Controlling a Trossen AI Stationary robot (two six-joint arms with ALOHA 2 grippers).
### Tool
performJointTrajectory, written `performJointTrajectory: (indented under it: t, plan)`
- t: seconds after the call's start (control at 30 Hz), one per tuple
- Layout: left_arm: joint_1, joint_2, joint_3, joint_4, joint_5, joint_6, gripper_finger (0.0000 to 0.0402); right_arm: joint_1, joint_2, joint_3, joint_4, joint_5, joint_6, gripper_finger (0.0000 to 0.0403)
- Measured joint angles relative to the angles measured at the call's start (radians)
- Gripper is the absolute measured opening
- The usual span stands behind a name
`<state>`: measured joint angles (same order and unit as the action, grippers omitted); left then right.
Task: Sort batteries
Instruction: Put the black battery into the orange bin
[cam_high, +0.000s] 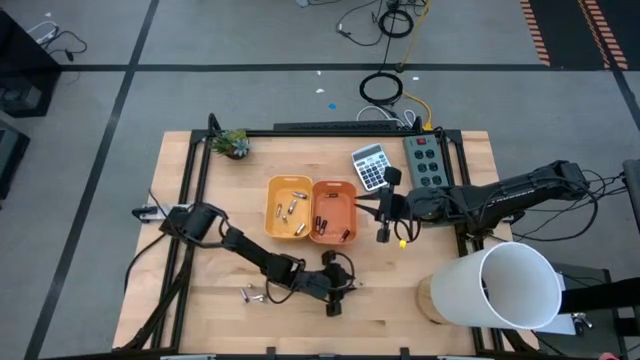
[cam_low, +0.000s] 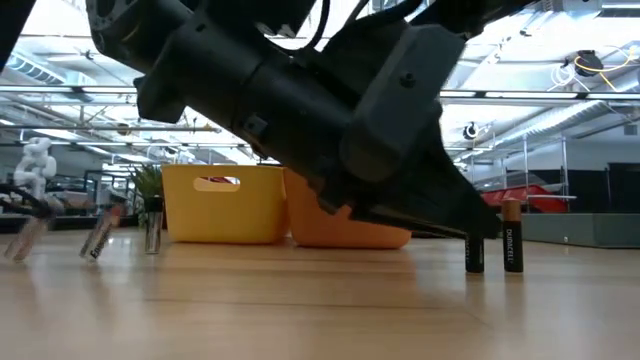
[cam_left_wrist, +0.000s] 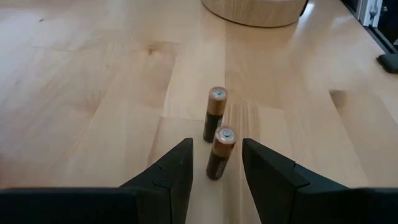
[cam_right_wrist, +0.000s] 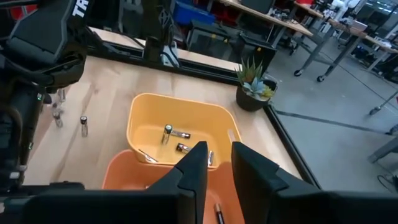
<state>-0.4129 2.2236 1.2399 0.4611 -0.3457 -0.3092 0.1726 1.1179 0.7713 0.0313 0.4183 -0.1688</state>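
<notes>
- Because the left hand stands with its fingers apart on either side of an upright dark battery and grips nothing, we judge the chief risk to be a knock: one finger touching first would tip the cell before the other closes.
- Just beyond it a second upright battery stands near enough that a forward push could topple it or jam both cells between the fingers.
- We note that the left arm lies low over the near part of the worktop, stretched forward, its hand close to the surface in the low view.
- Further left on the worktop, pale loose batteries lie clear of the arm; a sweep of the elbow could scatter them.
- Farther off, the yellow tray holds pale cells and the orange tray dark ones; a cell dropped in the wrong one would spoil the sort.
- The right hand hovers by the orange tray, fingers narrowly parted and, so far as we see, empty; its arm reaches in from the right edge.
</notes>
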Motion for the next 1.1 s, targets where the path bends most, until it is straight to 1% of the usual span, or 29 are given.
performJointTrajectory:
  t: [0.17, 0.23, 0.3, 0.43, 0.47, 0.53, 0.67, 0.87, 0.93, 1.0, 1.1]
  plan:
    - [0.006, 0.009, 0.01, 0.0, -0.015, 0.007, 0.0147, 0.0, 0.0, 0.0, -0.006, 0.0, 0.005, 0.0064]
    - [0.01, 0.008, 0.01, -0.002, -0.015, 0.028, 0.0137, 0.0, 0.0, 0.0, -0.008, 0.0, 0.009, 0.0064]
    - [0.013, 0.008, 0.01, -0.01, -0.014, 0.032, 0.0115, 0.0, 0.0, 0.0, -0.013, 0.0, 0.015, 0.0064]
    - [0.015, 0.008, 0.01, -0.017, 0.021, 0.048, 0.004, 0.0, 0.0, 0.0, -0.028, -0.001, 0.027, 0.0064]
    - [0.015, 0.007, 0.011, -0.022, 0.027, 0.057, 0.0035, 0.0, 0.0, 0.0, -0.031, 0.0, 0.029, 0.0064]
    - [0.015, -0.006, 0.011, -0.051, 0.042, 0.062, 0.0035, 0.0, 0.0, 0.0, -0.037, -0.001, 0.035, 0.0064]
    - [0.021, -0.079, 0.009, -0.185, 0.055, 0.098, 0.0035, 0.0, 0.0, 0.0, -0.047, -0.001, 0.045, 0.0064]
    - [0.039, -0.267, 0.01, -0.345, -0.053, 0.24, 0.0035, 0.008, 0.0, 0.0, -0.052, 0.0, 0.045, 0.0064]
    - [0.063, -0.313, 0.005, -0.395, -0.08, 0.284, 0.0035, 0.014, 0.0, 0.0, -0.053, 0.0, 0.044, 0.0064]
    - [0.105, -0.349, -0.011, -0.41, -0.094, 0.313, 0.0035, 0.019, 0.0, 0.0, -0.051, 0.0, 0.044, 0.0064]
    - [0.18, -0.362, -0.049, -0.424, -0.092, 0.32, 0.0035, 0.028, 0.0, 0.0, -0.051, 0.001, 0.042, 0.0064]
